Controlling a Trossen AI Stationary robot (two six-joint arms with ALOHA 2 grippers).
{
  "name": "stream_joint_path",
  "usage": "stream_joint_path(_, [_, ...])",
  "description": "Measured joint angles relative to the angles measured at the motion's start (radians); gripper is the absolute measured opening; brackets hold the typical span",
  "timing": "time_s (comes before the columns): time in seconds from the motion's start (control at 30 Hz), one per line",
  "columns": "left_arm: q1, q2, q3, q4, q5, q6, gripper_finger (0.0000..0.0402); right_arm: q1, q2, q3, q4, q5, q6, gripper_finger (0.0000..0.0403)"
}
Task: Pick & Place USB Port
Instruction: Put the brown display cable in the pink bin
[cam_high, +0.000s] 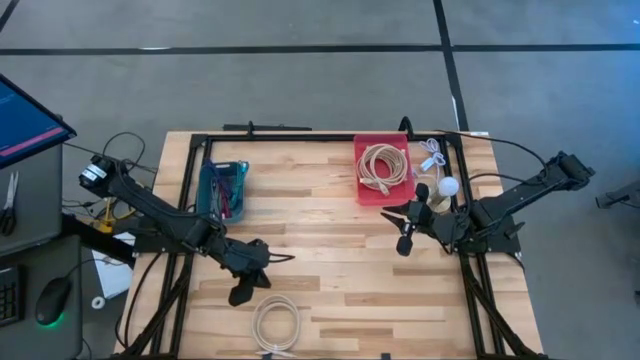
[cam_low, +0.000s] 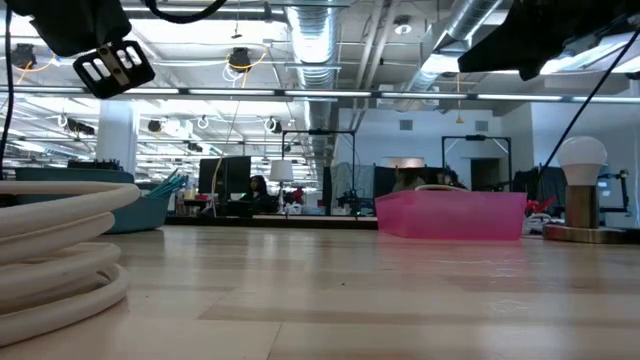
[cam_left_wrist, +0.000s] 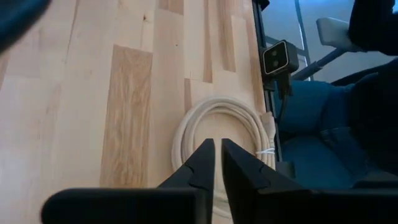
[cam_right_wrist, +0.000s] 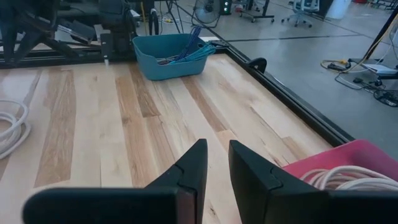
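A coil of white USB cable (cam_high: 275, 322) lies flat on the wooden table near its front edge; it also shows close up in the low view (cam_low: 50, 240). My left gripper (cam_high: 243, 294) hangs just above and behind the coil, pointing slantwise down at it. Its fingers (cam_left_wrist: 218, 144) are open by only a narrow slit, with nothing between them. The coil (cam_left_wrist: 186, 127) lies beyond the fingertips. My right gripper (cam_high: 405, 240) hovers over the table's right half beside the red bin (cam_high: 358, 150). It is slightly open (cam_right_wrist: 217, 149) and holds nothing.
The red bin (cam_right_wrist: 348, 158) holds a beige coiled cable (cam_high: 381, 165). A teal bin (cam_high: 205, 190) with cables stands at the far left (cam_right_wrist: 168, 59). A small lamp with a white bulb (cam_high: 447, 187) and loose white cables (cam_high: 432, 152) sit at the far right. Bare wood lies between the bins.
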Motion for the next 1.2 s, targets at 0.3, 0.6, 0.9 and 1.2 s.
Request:
stream_joint_path(0.3, [0.001, 0.035, 0.0, -0.001, 0.0, -0.075, 0.0107, 0.0, 0.0, 0.0, 0.0, 0.0, 0.0, 0.0059])
stream_joint_path(0.6, [-0.001, 0.21, 0.0, -0.004, 0.03, -0.073, 0.0149, 0.0, 0.0, 0.0, 0.0, 0.0, 0.0, 0.0059])
stream_joint_path(0.9, [-0.001, 0.297, -0.001, 0.016, 0.09, -0.074, 0.015, 0.001, 0.0, 0.0, 0.0, 0.0, 0.0, 0.0059])
stream_joint_path(1.2, [-0.001, 0.331, -0.001, 0.074, 0.098, -0.085, 0.015, 0.001, 0.0, 0.0, 0.0, 0.0, 0.0, 0.0059])
